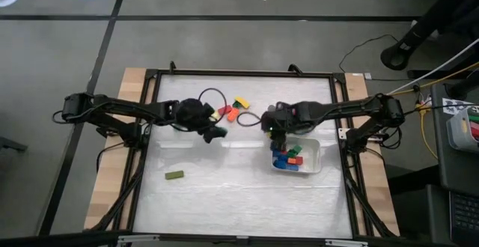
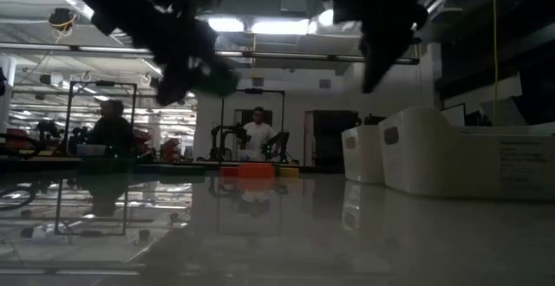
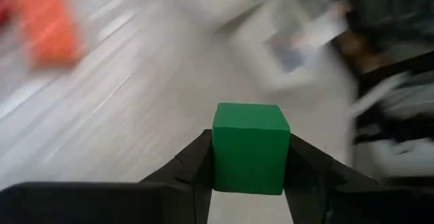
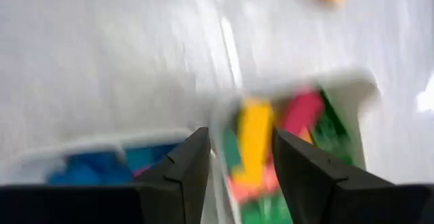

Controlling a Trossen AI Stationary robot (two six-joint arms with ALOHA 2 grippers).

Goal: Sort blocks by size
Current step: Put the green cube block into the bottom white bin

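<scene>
Glossy white table (image 1: 224,194), dim workshop beyond.

One camera hangs above me, looking straight down on the whole table (image 1: 239,194) and both my arms. Another sits at table-top height, looking level across the surface into the room, my arms entering from above. My left wrist camera looks close past my left gripper (image 3: 247,176) at the green cube (image 3: 248,147) it clamps. My right wrist camera peers close past my right gripper (image 4: 241,163) onto two white trays (image 4: 352,88), one probably the tray (image 1: 318,157) the overhead view shares.
</scene>
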